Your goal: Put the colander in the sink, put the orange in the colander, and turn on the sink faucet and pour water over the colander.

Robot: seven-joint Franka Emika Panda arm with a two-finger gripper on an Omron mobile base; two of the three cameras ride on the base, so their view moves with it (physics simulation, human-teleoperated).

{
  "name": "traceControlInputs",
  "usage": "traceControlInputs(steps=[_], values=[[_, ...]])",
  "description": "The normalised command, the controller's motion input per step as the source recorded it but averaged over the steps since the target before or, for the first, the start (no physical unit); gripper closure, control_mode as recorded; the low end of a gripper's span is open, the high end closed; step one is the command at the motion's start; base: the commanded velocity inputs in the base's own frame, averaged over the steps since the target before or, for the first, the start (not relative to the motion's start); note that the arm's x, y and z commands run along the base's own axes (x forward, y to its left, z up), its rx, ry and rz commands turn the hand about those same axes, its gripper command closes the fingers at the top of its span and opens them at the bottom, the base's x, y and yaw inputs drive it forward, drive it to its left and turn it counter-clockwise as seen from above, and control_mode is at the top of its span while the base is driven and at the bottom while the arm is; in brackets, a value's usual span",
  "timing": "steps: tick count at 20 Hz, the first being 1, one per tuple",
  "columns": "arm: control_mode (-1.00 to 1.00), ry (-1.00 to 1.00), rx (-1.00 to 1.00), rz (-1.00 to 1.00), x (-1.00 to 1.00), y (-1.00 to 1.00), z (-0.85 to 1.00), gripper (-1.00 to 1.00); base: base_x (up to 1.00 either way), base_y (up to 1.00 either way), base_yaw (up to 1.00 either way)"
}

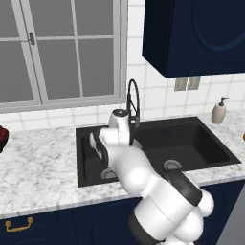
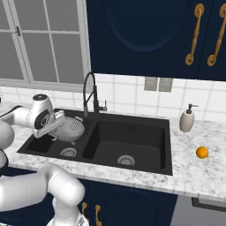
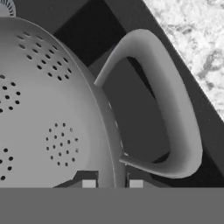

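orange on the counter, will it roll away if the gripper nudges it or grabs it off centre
Probably. The orange is a smooth round ball sitting loose on flat marble counter, so a nudge would likely send it rolling. Its curved skin may slip from an off-centre pinch. It looks small, so likely light and firm enough to hold.

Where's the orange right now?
In the right base view, the orange sits on the marble counter right of the sink, in front of the soap dispenser.

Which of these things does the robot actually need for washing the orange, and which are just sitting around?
Needed: colander, sitting in the sink; orange; sink faucet.
Just there: soap dispenser, window, wall cabinets.
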Motion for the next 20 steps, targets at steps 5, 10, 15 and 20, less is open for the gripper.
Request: traceControlInputs(steps=[5,10,15,20], values=[[-1.00,0.24,-0.01,-0.44,0.33,1.00,0.13,1.00,0.00,0.00,0.00],[-1.00,0.18,-0.07,-0.56,0.42,0.96,0.03,1.00,0.00,0.00,0.00],[-1.00,0.13,-0.09,-0.62,0.37,0.92,-0.02,1.00,0.00,0.00,0.00],[-1.00,0.16,-0.10,-0.57,0.33,1.00,-0.14,1.00,0.00,0.00,0.00]])
